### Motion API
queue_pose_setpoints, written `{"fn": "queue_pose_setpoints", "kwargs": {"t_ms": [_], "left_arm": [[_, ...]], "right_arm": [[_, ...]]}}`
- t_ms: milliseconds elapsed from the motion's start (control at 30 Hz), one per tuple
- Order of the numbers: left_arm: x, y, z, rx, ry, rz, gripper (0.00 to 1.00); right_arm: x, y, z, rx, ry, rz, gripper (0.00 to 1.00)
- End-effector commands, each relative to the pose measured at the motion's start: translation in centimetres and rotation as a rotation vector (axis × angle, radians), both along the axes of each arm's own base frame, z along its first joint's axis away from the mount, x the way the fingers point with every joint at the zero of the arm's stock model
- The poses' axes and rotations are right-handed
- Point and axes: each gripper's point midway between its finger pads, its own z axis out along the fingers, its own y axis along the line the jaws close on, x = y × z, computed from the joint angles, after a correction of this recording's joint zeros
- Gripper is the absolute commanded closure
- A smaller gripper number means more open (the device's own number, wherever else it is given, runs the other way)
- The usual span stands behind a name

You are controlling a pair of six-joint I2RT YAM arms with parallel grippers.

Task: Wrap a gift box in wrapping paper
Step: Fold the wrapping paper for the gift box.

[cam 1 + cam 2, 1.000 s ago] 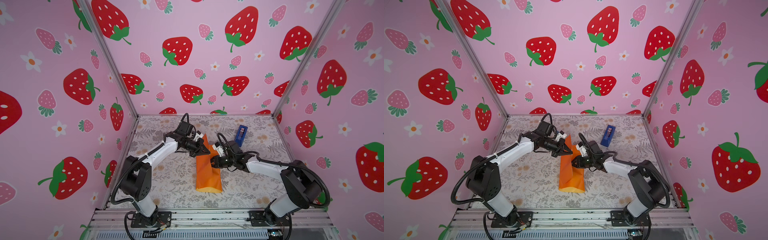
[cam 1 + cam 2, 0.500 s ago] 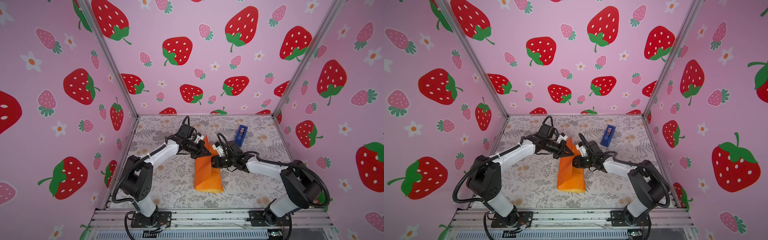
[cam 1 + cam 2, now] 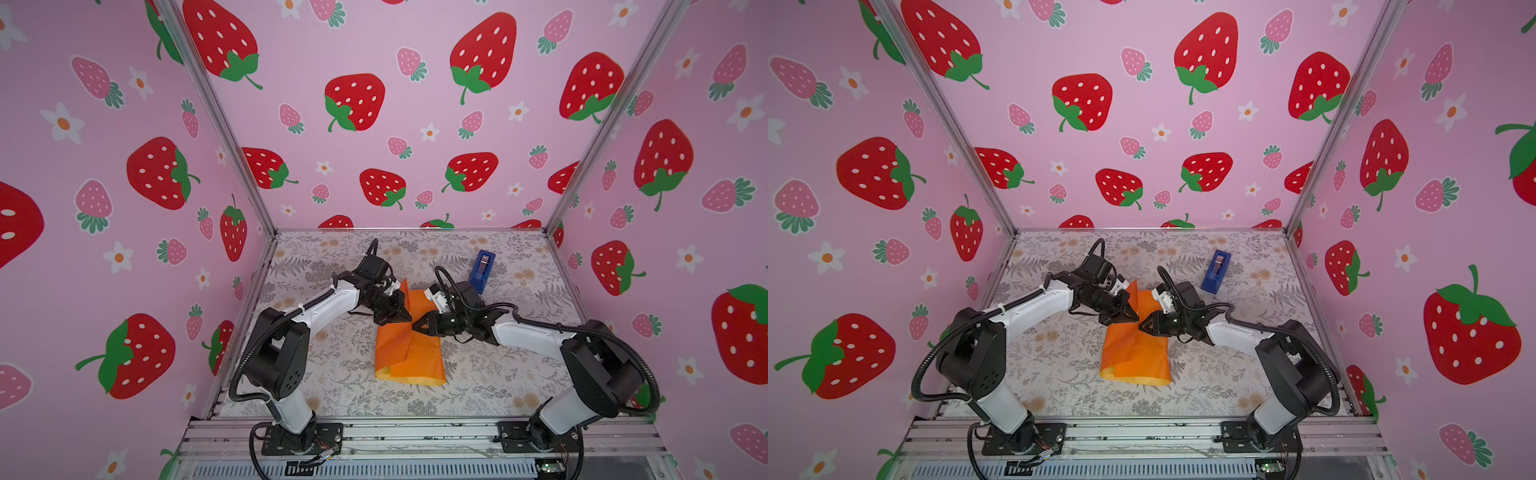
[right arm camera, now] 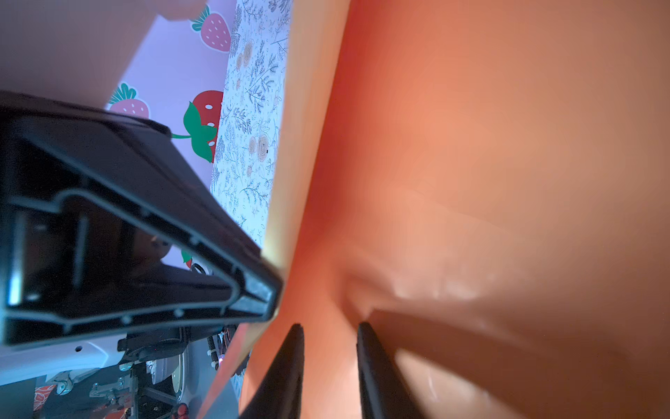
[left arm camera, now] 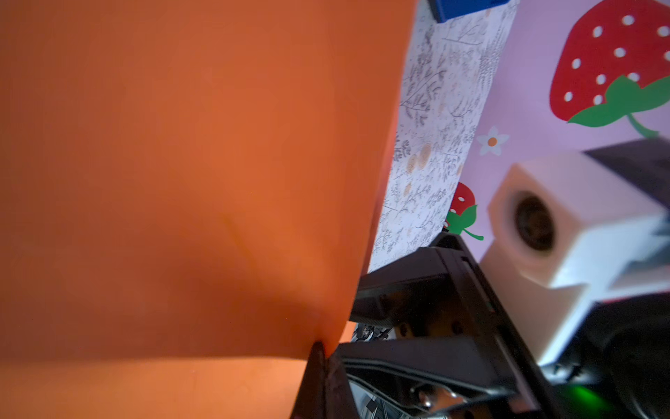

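Observation:
The orange wrapping paper (image 3: 409,353) (image 3: 1136,357) lies folded over itself mid-table, and its far end rises between the two grippers. The gift box is hidden. My left gripper (image 3: 405,318) (image 3: 1133,319) is shut on an edge of the paper, which hangs from its tips (image 5: 321,348) and fills the left wrist view (image 5: 181,181). My right gripper (image 3: 415,326) (image 3: 1142,326) faces it from the right, almost tip to tip. Its jaws (image 4: 328,326) stand a little apart, and one fingertip (image 4: 364,328) presses a dimple into the glossy paper (image 4: 471,145).
A blue tape dispenser (image 3: 482,266) (image 3: 1216,270) stands behind the right arm on the grey floral table covering (image 3: 332,374). Pink strawberry walls close in the left, back and right sides. A metal rail (image 3: 415,432) runs along the front edge.
My left gripper has come forward and down with the paper's edge. The folded paper has spread wider on its left side. The right gripper has barely shifted.

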Motion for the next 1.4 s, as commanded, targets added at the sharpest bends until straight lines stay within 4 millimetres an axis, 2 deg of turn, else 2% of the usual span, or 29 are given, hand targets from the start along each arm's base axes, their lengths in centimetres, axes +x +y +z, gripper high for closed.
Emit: {"fn": "queue_pose_setpoints", "kwargs": {"t_ms": [0,200,333,400,500,667,767,800,867,967,1100,1233,1367], "left_arm": [[-0.2,0.7,-1.3,0.076,0.018,-0.025,1.00],[-1.0,1.0,-3.3,0.138,0.067,-0.071,1.00],[-1.4,1.3,-3.8,0.170,0.079,-0.085,1.00],[-1.4,1.4,-3.8,0.177,0.081,-0.087,1.00],[-1.5,1.5,-3.8,0.181,0.083,-0.091,1.00],[-1.4,1.5,-3.7,0.181,0.080,-0.091,1.00],[-1.3,1.4,-3.5,0.180,0.076,-0.093,1.00],[-1.3,1.4,-3.5,0.180,0.074,-0.092,1.00],[-1.3,1.4,-3.3,0.179,0.073,-0.090,1.00],[-1.2,1.4,-3.1,0.175,0.069,-0.089,1.00],[-1.1,1.1,-2.4,0.162,0.062,-0.085,1.00],[-0.7,0.3,-0.3,0.145,0.022,-0.090,1.00],[-0.6,-1.3,1.6,0.109,-0.004,-0.109,1.00]], "right_arm": [[-1.3,-1.6,-3.5,-0.118,0.092,-0.027,0.70],[-1.2,-1.4,-3.0,-0.104,0.086,-0.028,0.70],[-0.2,-1.7,-0.6,-0.071,0.046,-0.050,0.68],[0.5,-2.4,0.7,-0.051,0.026,-0.081,0.66],[1.7,-4.6,1.5,-0.070,0.001,-0.143,0.64],[2.2,-7.9,-0.4,-0.132,0.029,-0.202,0.55],[1.7,-7.8,-1.5,-0.134,0.060,-0.173,0.49],[1.6,-7.6,-1.7,-0.121,0.071,-0.164,0.44],[1.4,-6.8,-1.5,-0.063,0.086,-0.146,0.41],[1.2,-5.8,-1.5,0.001,0.111,-0.123,0.41],[1.3,-5.8,-1.9,-0.002,0.115,-0.124,0.48],[1.2,-5.8,-2.4,-0.015,0.123,-0.122,0.53],[1.1,-5.8,-2.4,-0.012,0.124,-0.120,0.56]]}}
